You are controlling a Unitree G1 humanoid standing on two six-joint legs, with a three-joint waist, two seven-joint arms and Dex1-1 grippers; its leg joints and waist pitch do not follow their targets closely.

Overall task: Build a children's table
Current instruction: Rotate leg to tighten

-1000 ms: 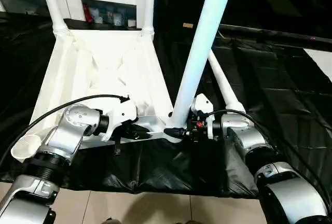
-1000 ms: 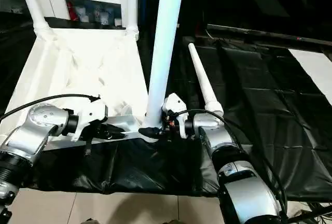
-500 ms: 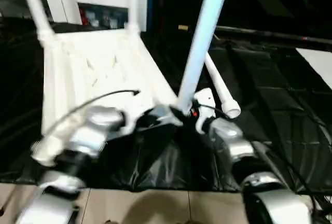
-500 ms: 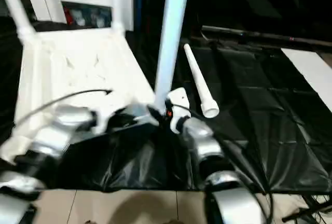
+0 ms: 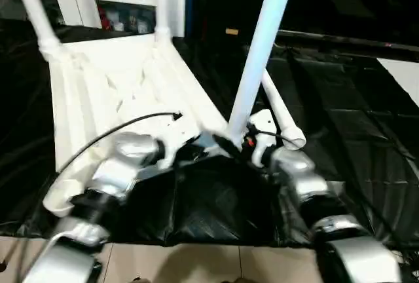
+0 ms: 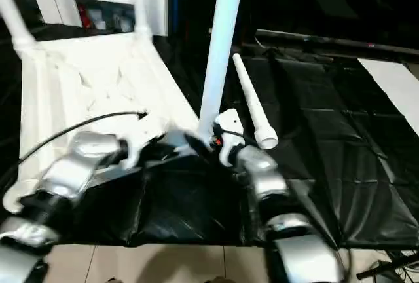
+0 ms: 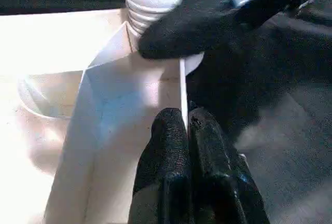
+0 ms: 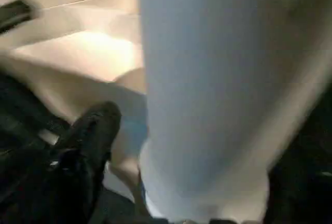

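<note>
Surface: we work on a large surface point(image 5: 366, 132) under black cover; the floor shows at its near edge.
Table top: the white table top point(image 5: 111, 93) lies upside down on the black cover, ribs up. Against one second ago it sits turned in our head views, its near edge now slanted. The whole picture has also shifted, so we cannot tell how much is camera movement.
Fitted legs: two legs point(image 5: 36, 11) stand upright in the far corner sockets.
Third leg: the third leg point(image 5: 262, 47) stands at the near right corner socket, leaning a little to the right. We judge it is entered but maybe not fully seated.
Loose leg: the fourth leg point(image 6: 250, 103) lies on the black cover just beside the third one, flared end toward us. The near left socket point(image 5: 59, 198) is empty.
Right fingers: the right gripper point(image 5: 230, 145) is at the base of the third leg as before. One black finger point(image 8: 85, 146) lies against the tube; the pair is not closed on it.
Left fingers: the left gripper point(image 7: 187, 136) has its fingers pressed together on the thin near edge of the table top, next to the socket.
Meaning: we think the third leg is being seated while the left side steadies the top. One leg is left after it.
</note>
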